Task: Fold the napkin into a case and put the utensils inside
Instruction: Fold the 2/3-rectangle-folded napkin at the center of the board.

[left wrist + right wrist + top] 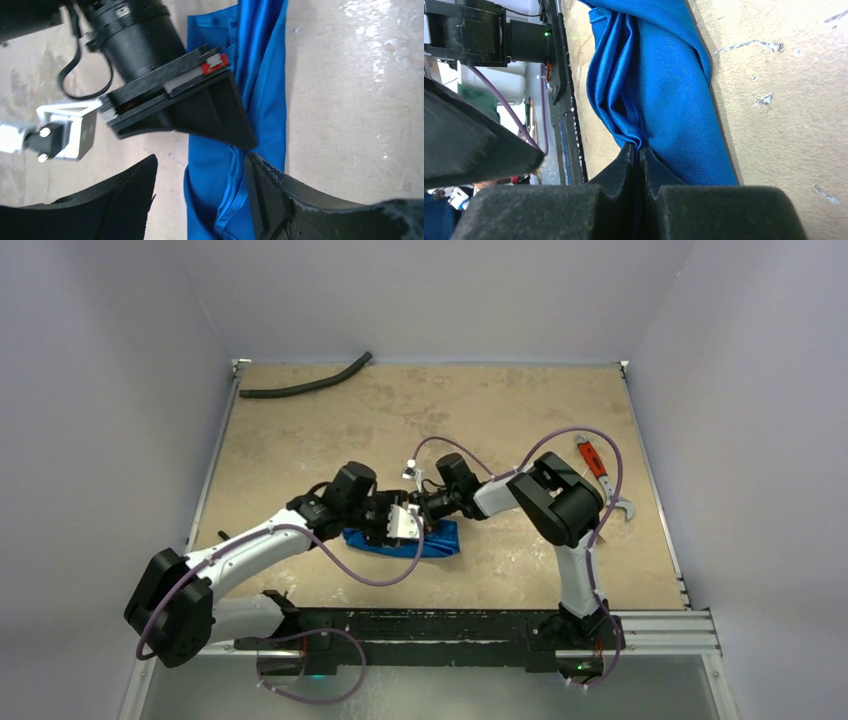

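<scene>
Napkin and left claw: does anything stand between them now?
Nothing visible does. The blue napkin lies directly between the fingers of the open left claw. The right claw, shut on a fold of it, sits just ahead of those fingers, over the cloth.

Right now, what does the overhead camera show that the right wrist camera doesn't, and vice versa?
Only overhead: the black hose by the far edge and the red-handled wrench off to the right. Only the right wrist: the right gripper seen close up, pinched shut on a fold of the napkin. Both: the blue napkin lying bunched on the tan table.
</scene>
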You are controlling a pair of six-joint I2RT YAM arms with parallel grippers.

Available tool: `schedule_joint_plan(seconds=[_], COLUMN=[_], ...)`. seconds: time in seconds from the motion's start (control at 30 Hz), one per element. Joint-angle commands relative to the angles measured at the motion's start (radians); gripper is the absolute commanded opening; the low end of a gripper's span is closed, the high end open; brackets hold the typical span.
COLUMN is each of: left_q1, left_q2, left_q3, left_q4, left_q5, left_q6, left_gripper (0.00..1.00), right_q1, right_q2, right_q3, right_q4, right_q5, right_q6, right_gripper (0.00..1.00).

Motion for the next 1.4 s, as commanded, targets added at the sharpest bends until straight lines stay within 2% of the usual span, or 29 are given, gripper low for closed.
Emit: schedule_joint_plan(seconds=[0.0, 0.17, 0.57, 0.77, 0.97, 1.13, 1.2, 1.3, 1.37], left_q1=[-0.038, -0.039, -0.039, -0.037, -0.038, -0.04, -0.043, -0.047, -0.047], left_q2=[0.057, 0.128, 0.193, 0.214, 0.25, 0.26, 0.261, 0.262, 0.262], left_q3=[-0.017, -0.031, -0.047, -0.053, -0.053, -0.054, -0.059, -0.073, -0.078], left_q4=[0.051, 0.107, 0.127, 0.063, 0.076, 0.072, 0.07, 0.07, 0.068], left_q5=[-0.005, -0.021, -0.004, -0.02, -0.032, -0.024, -0.024, -0.029, -0.034], left_q6=[-0.01, 0.009, 0.06, 0.131, 0.158, 0.172, 0.175, 0.185, 0.187], left_gripper=[0.63, 0.52, 0.49, 0.42, 0.28, 0.25, 0.22, 0.12, 0.0], right_q1=[0.007, 0.009, 0.009, 0.008, 0.009, 0.009, 0.011, 0.01, 0.01], right_q2=[0.006, -0.015, -0.053, -0.085, -0.103, -0.123, -0.127, -0.135, -0.14], right_q3=[-0.072, -0.084, -0.129, -0.16, -0.17, -0.196, -0.2, -0.208, -0.215], right_q4=[-0.025, 0.006, 0.086, 0.136, 0.149, 0.179, 0.199, 0.225, 0.248], right_q5=[0.099, 0.118, 0.114, 0.102, 0.093, 0.091, 0.086, 0.079, 0.067], right_q6=[0.022, 0.045, 0.08, 0.096, 0.1, 0.117, 0.128, 0.148, 0.168], right_gripper=[0.0, 0.0, 0.0, 0.0, 0.0, 0.0, 0.0, 0.09, 0.17])
